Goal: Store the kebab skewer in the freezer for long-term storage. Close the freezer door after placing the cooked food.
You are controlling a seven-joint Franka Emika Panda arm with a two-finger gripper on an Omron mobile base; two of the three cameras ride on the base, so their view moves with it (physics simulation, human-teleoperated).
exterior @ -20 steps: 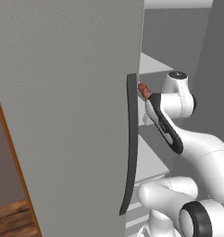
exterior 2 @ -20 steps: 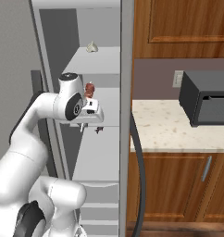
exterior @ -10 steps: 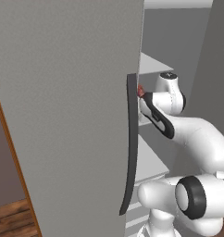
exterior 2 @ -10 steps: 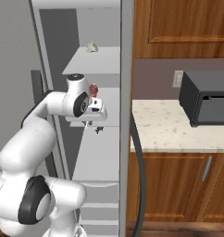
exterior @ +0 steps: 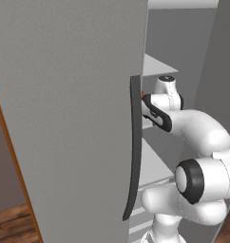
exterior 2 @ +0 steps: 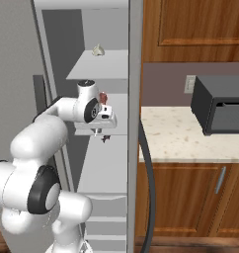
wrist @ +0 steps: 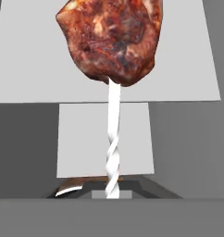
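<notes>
While the gripper is clamped on its stick end, kebab skewer hangs inside the freezer, meat at 12 o'clock; prob. light, stiff, top-heavy.

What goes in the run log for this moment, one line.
gripper: shut on skewer | position: inside freezer, above shelf | door: open

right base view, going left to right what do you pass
freezer door → gripper holding the kebab skewer → long dark handle → stone counter → dark microwave
</notes>
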